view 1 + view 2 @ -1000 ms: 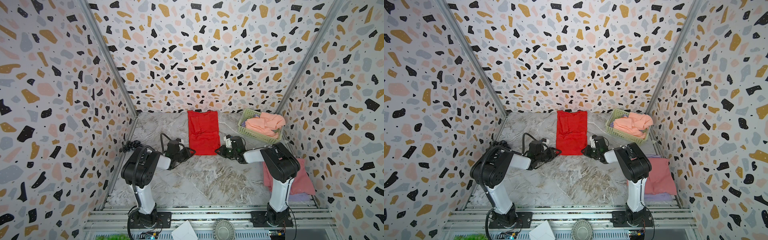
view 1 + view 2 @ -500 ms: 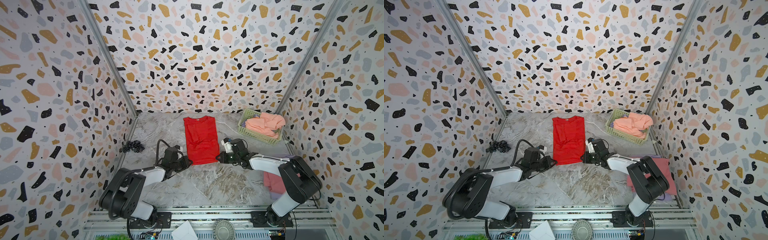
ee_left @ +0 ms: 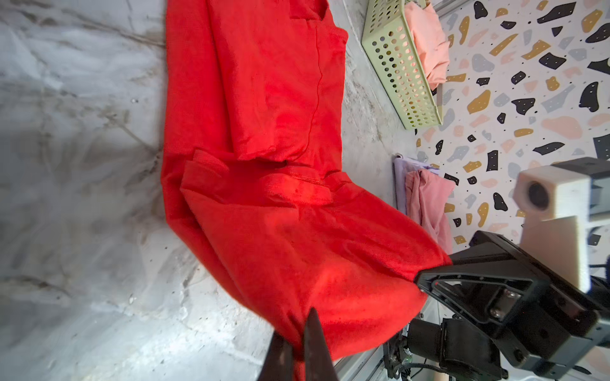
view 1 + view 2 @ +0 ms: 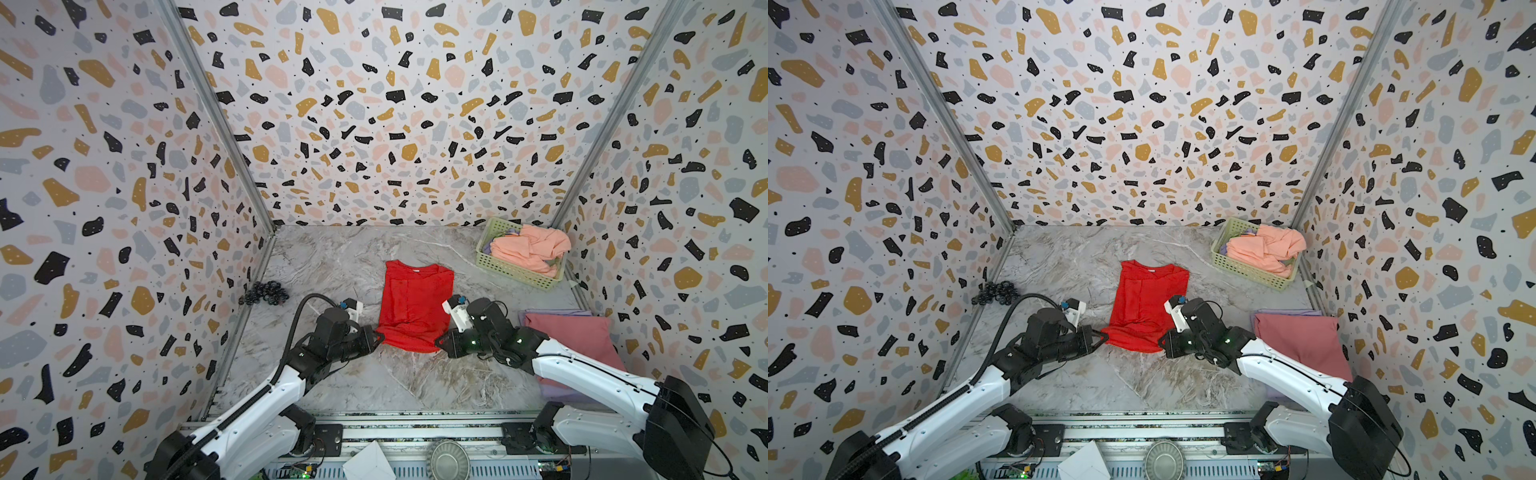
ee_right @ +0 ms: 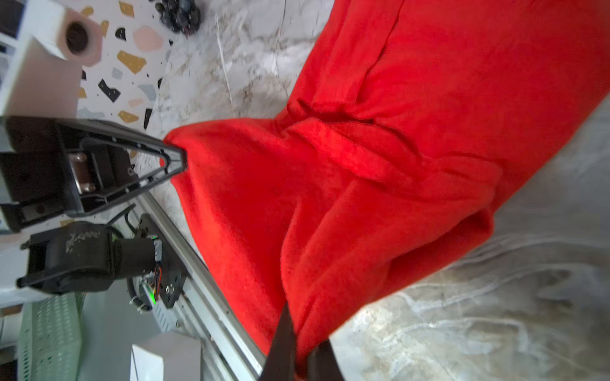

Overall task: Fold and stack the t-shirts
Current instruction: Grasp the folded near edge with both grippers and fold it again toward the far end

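Note:
A bright red t-shirt (image 4: 415, 299) (image 4: 1144, 299) lies lengthwise mid-table, sleeves folded in, collar toward the back wall. My left gripper (image 4: 379, 336) (image 4: 1102, 336) is shut on the near left hem corner. My right gripper (image 4: 438, 341) (image 4: 1162, 341) is shut on the near right corner. In the left wrist view the gripper (image 3: 298, 333) pinches red cloth (image 3: 264, 132); in the right wrist view the gripper (image 5: 302, 330) pinches it too (image 5: 396, 165). The near hem is lifted and bunched between them. A peach-orange t-shirt (image 4: 528, 249) fills the basket. A folded dusty pink t-shirt (image 4: 573, 336) rests on a lavender one (image 4: 557, 392).
The pale green lattice basket (image 4: 511, 270) stands at the back right corner. A cluster of black beads (image 4: 266, 293) lies by the left wall. The metal front rail (image 4: 415, 430) runs under both arms' bases. Patterned walls close three sides.
The red t-shirt has slid from the back of the table toward the front, dragged by both grippers. The left gripper closed on its hem corner; both grippers have risen.

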Robot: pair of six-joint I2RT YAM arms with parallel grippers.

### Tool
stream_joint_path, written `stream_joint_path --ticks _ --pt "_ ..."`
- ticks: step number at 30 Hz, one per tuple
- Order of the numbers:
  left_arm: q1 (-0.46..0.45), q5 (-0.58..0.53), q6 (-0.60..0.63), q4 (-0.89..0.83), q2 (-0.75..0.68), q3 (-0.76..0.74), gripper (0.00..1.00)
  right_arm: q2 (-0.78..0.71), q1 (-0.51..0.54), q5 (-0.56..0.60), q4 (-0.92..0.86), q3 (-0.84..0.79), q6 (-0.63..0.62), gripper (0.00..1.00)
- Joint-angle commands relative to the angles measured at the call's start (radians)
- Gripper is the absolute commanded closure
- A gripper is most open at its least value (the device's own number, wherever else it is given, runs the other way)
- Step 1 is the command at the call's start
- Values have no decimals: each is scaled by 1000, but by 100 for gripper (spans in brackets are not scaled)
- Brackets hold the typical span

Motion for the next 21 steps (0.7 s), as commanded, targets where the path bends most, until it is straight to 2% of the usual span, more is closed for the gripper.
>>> stream_joint_path --ticks 1,5,9,13,16,17,18,19,21 --pt "5 -6 91 13 83 103 100 7 -20 111 -40 100 -37 100" --pt "31 -2 189 16 241 284 100 49 -129 67 41 145 -34 100" --pt "86 49 252 51 443 478 100 162 -243 -19 146 211 -48 100" --pt "139 119 270 76 681 653 100 361 -334 -92 238 314 -68 100" --pt "164 150 271 72 871 807 100 539 -393 -99 265 451 -70 100" --pt "170 153 263 77 928 853 96 591 -406 -92 273 489 -70 100" --pt "176 148 254 73 988 906 88 650 -422 -98 284 541 -71 97" --pt "182 143 245 68 1039 955 74 717 -439 -90 272 604 -69 82" --pt "198 104 212 70 1114 1015 61 817 -464 -89 277 706 -74 43"
